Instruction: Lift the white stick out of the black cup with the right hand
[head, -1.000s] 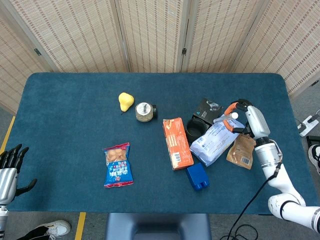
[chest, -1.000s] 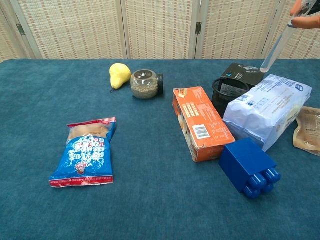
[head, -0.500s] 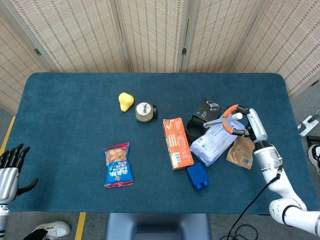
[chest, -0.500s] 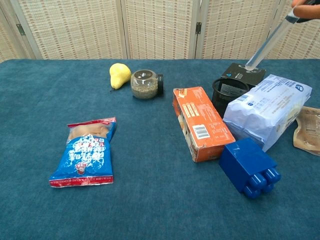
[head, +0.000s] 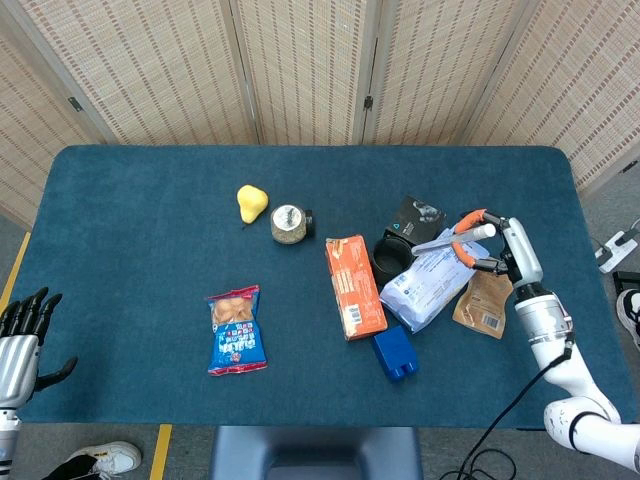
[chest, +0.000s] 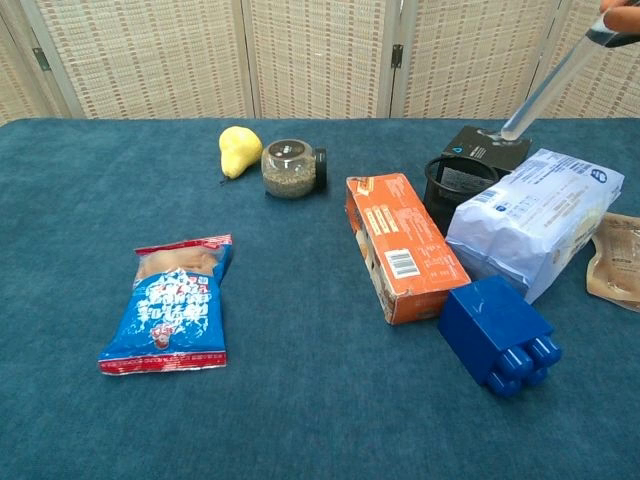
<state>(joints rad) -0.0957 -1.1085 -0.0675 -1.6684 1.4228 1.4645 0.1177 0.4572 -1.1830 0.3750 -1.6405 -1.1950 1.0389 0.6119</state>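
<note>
We see the right hand (head: 492, 245) pinching the white stick (head: 445, 239) at its upper end, stick slanted, lower tip pointing down-left toward the black cup (head: 390, 257). In the chest view the stick (chest: 545, 88) hangs in the air, its tip above and behind the cup (chest: 455, 186), not inside it, over the black pouch (chest: 487, 146). Compared with half a second ago, the hand has drifted slightly right and the stick tip has shifted with it, a bit further from the cup rim; a second ago the tip sat lower but further from the cup. We judge the lift is basically done: stick is free of the cup and held clear.

The left hand (head: 22, 335) sits at the table's near left corner, holding nothing, fingers spread apart, unchanged.

Cup stands between the orange box (head: 354, 286) and the white-blue bag (head: 433, 283), touching or nearly touching the bag; it hasn't moved. Brown packet (head: 483, 303) lies under the right wrist. Blue block (head: 396, 352), snack bag (head: 236, 329), jar (head: 289, 223) and pear (head: 251, 203) stay put.

Remaining: hold steady or carry on upward; only risk we see is the thin stick slipping in the pinch.
</note>
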